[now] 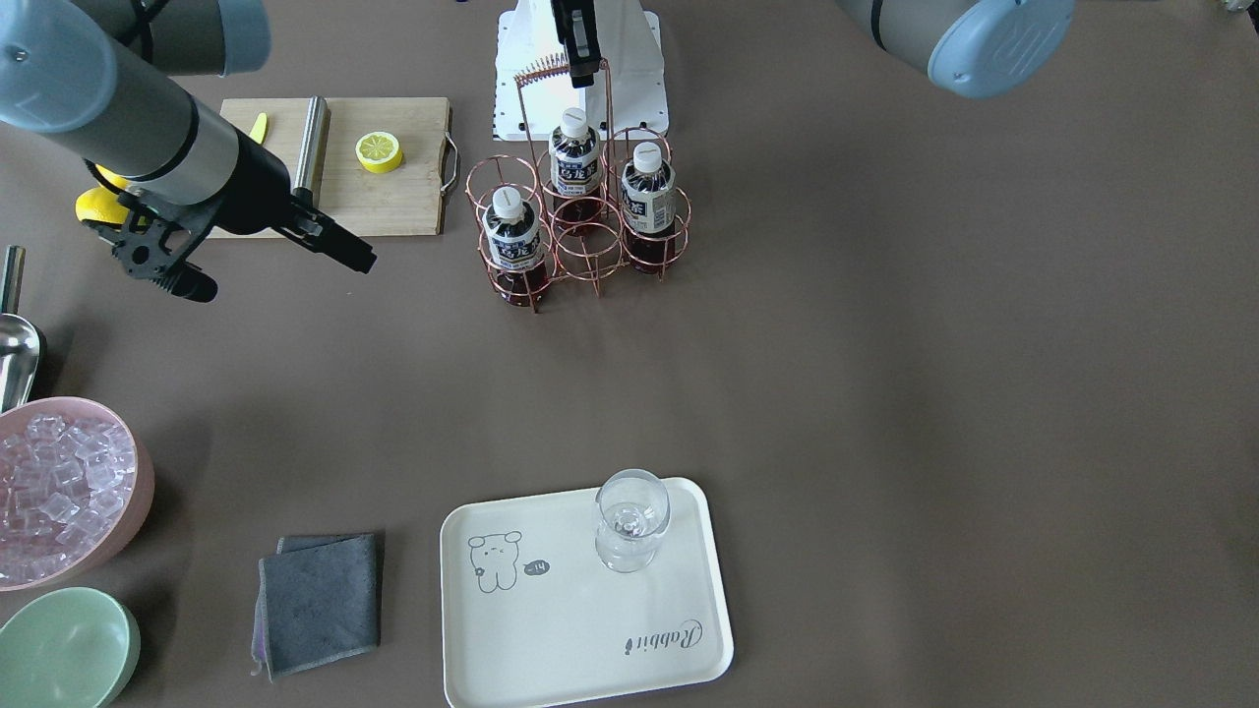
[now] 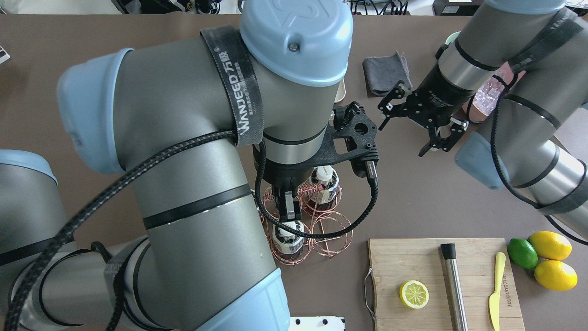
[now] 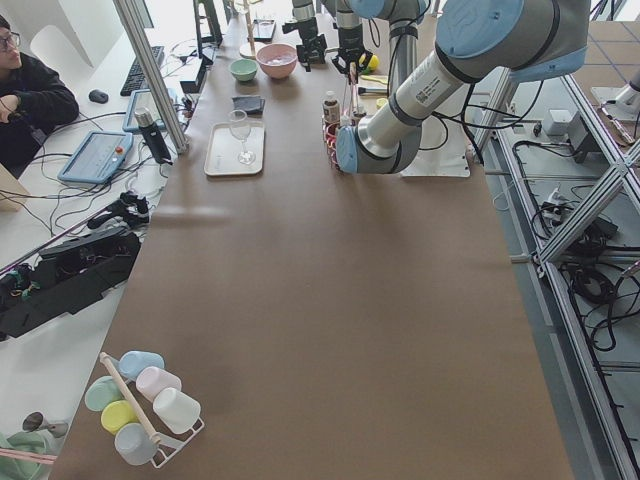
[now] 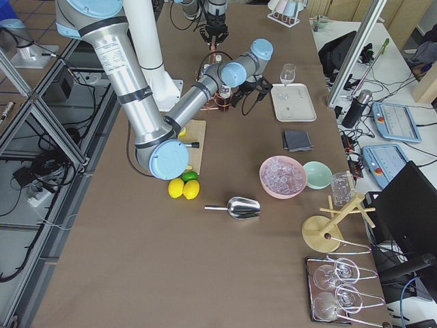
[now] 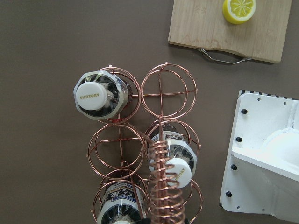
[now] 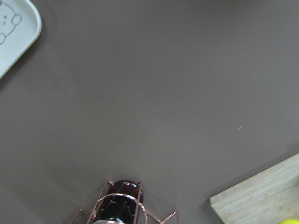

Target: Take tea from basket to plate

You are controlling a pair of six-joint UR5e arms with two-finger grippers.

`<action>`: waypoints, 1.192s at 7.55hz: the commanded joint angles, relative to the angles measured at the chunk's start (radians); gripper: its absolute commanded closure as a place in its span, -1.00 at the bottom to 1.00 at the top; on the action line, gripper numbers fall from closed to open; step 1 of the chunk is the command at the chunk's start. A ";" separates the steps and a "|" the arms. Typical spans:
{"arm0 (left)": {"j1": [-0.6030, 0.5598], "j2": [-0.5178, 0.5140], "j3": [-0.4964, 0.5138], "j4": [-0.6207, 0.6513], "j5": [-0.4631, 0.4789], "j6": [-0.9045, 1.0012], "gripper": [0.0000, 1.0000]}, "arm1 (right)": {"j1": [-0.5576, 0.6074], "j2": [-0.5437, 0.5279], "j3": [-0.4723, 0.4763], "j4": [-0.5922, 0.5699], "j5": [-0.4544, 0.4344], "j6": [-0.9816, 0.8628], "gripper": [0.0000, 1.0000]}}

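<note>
Three tea bottles (image 1: 511, 231) (image 1: 573, 157) (image 1: 647, 192) with white caps stand in the copper wire basket (image 1: 580, 258). The left wrist view looks straight down on them (image 5: 96, 95). My left gripper (image 1: 580, 61) is shut on the coiled top of the basket's handle. Off to the side of the basket, my right gripper (image 1: 275, 275) hangs open and empty above the table; it also shows in the overhead view (image 2: 406, 131). The cream plate (image 1: 580, 629) lies at the operators' edge, well away from the basket, with a clear glass (image 1: 629, 516) standing on it.
A wooden cutting board (image 1: 393, 197) beside the basket carries a lemon half (image 1: 379, 151), a metal rod and a yellow knife. A pink bowl of ice (image 1: 59, 487), a green bowl (image 1: 64, 649), a metal scoop (image 1: 15, 344) and a grey cloth (image 1: 320, 600) lie under the right arm's side.
</note>
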 commanded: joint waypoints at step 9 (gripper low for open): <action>0.004 0.002 0.007 0.000 -0.002 0.000 1.00 | -0.182 0.214 -0.117 0.014 -0.003 0.119 -0.13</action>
